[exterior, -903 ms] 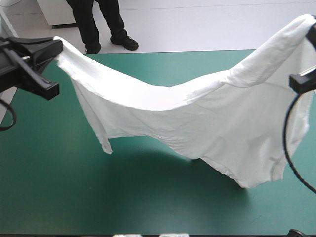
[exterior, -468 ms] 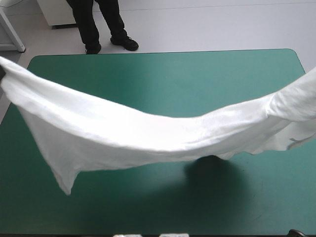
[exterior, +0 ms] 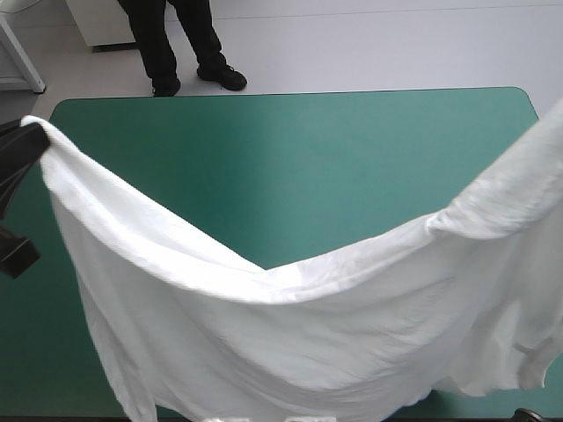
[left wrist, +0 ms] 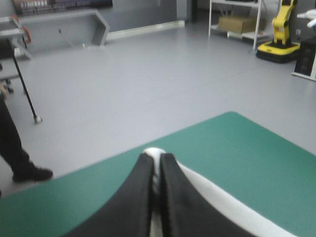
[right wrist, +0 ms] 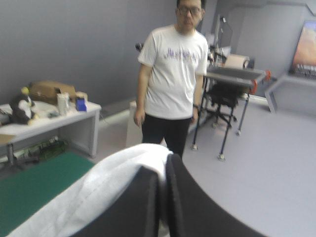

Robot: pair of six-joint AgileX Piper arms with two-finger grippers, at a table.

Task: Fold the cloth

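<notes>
T-shirt (exterior: 308, 334): plain white, seemingly no print
table cover (exterior: 290, 158): even teal-green
left gripper (left wrist: 157, 159): black
right gripper (right wrist: 163, 169): black

A lab-like workshop hall: the teal-green table (exterior: 290, 149) stands on bare grey floor (left wrist: 123, 84), a cluttered white workbench (right wrist: 49, 117) at ten o'clock from the right gripper (right wrist: 163, 163), a shelf rack (left wrist: 236, 30) at one o'clock from the left gripper (left wrist: 157, 158).
</notes>
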